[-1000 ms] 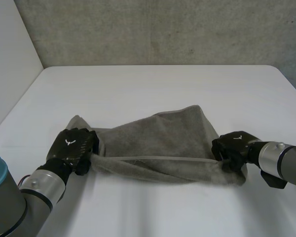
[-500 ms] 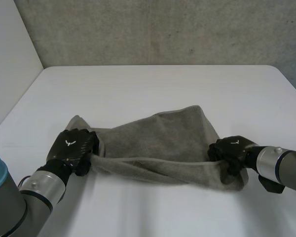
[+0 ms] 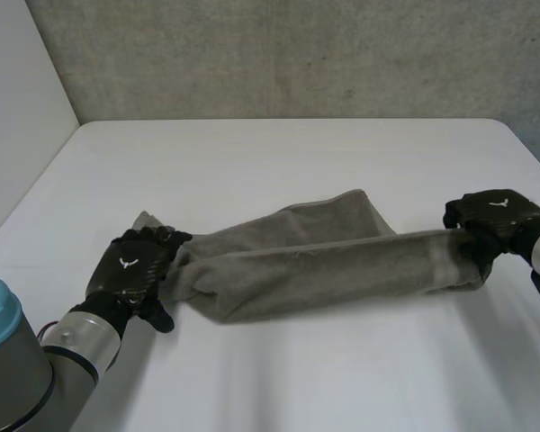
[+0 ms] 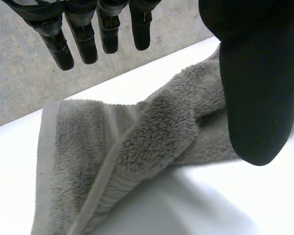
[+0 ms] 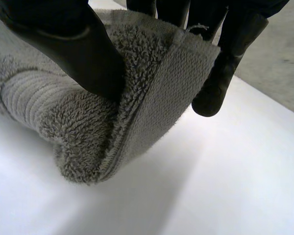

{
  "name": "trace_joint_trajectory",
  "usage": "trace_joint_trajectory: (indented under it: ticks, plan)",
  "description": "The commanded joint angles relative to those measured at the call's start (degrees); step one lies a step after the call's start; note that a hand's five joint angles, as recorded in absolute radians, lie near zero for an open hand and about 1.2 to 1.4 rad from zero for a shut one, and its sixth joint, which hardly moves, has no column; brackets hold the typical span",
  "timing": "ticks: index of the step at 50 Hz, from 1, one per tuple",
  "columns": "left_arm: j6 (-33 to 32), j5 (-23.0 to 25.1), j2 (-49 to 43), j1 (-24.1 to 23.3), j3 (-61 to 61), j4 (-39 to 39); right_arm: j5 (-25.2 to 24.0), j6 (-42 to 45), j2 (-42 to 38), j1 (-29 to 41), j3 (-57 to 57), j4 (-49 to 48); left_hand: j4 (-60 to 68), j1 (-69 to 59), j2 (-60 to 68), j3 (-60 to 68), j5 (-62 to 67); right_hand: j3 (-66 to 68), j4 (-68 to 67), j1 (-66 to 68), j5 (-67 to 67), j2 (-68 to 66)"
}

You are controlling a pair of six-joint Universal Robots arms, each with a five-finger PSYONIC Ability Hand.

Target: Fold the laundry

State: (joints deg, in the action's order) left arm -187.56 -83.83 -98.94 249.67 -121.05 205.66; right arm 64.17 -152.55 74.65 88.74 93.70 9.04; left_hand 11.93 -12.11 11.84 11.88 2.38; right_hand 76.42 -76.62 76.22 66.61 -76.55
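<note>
Head view: a grey towel (image 3: pixel 324 261) lies on the white table (image 3: pixel 279 162), drawn out into a long band between the two hands, with a looser fold of cloth bulging out on the side away from the robot. The left hand (image 3: pixel 126 274) rests at one end of the band, palm down, its fingertips at the bunched cloth and its thumb pointing away from the towel toward the robot. The right hand (image 3: pixel 493 214) is at the opposite end, closed over the towel's short edge. A grey concrete wall (image 3: pixel 297 54) stands beyond the table's far edge. Left wrist view: the fingers (image 4: pixel 83 39) are straight and spread, standing apart from the cloth, and the thumb (image 4: pixel 252 88) is extended beside it; nothing is clamped between them. The towel sits below the palm, its woven border strip running out past the fingertips and a thick fold crossing toward the thumb. Right wrist view: the thumb (image 5: pixel 73 49) presses into the pile on one face of the towel and the fingers (image 5: pixel 220 83) curl round behind its hemmed edge, so this hand pinches the towel's end. The pinched end is doubled over, its rounded fold hanging just below the thumb, with the table beneath.
</note>
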Motion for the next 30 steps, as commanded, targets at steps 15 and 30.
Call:
trace_joint_trajectory:
  ticks: [15, 30]
  plan:
    - [-3.3, -0.5, -6.6, 3.7, 4.0, -0.3, -0.2, 0.8, -1.0, -0.7, 1.7, -0.9, 5.3, -5.2, 5.4, 5.4, 4.9, 3.6, -3.4, 3.8, 3.4, -3.5]
    - [-7.1, -0.4, -9.5, 5.6, 4.6, -1.8, -0.2, 1.0, -1.1, -0.8, 1.8, -0.9, 34.1, -33.9, 34.2, 34.2, 33.7, 3.6, -3.4, 3.8, 3.4, -3.5]
